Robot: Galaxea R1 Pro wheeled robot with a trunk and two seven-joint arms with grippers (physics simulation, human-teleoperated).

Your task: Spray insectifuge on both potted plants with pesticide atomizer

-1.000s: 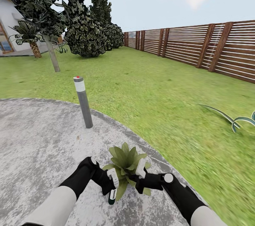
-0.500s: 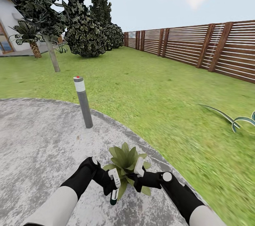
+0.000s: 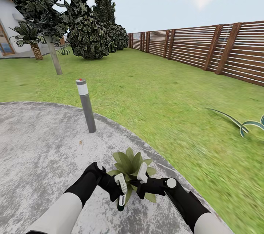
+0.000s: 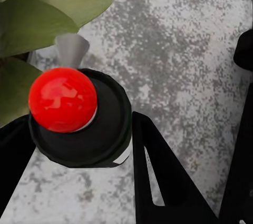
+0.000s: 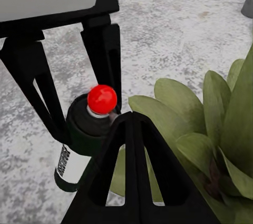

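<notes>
The pesticide atomizer point(image 3: 121, 201) hangs upright over the patio with my left gripper point(image 3: 120, 189) shut around its neck. Its black spray head point(image 4: 103, 129) carries a red button point(image 4: 62, 99), and the white label point(image 5: 67, 163) shows lower down. One potted plant point(image 3: 130, 164), a low green rosette, stands right behind the bottle with its leaves point(image 4: 42, 21) beside the nozzle. My right gripper point(image 5: 132, 124) is shut on nothing, its tips just beside the red button point(image 5: 101, 99) and over the plant point(image 5: 211, 129). The second potted plant is out of view.
A grey bollard lamp point(image 3: 86, 107) stands on the round paved patio point(image 3: 36, 142) ahead to the left. Lawn point(image 3: 165, 109) stretches to the brown slatted fence point(image 3: 205, 48). A striped agave point(image 3: 242, 123) lies at right; trees point(image 3: 88, 28) and a palm point(image 3: 31, 39) stand far left.
My two grippers have drawn closer together in front of the plant: the left one carried the atomizer a little to the right, and the right one moved slightly left.
</notes>
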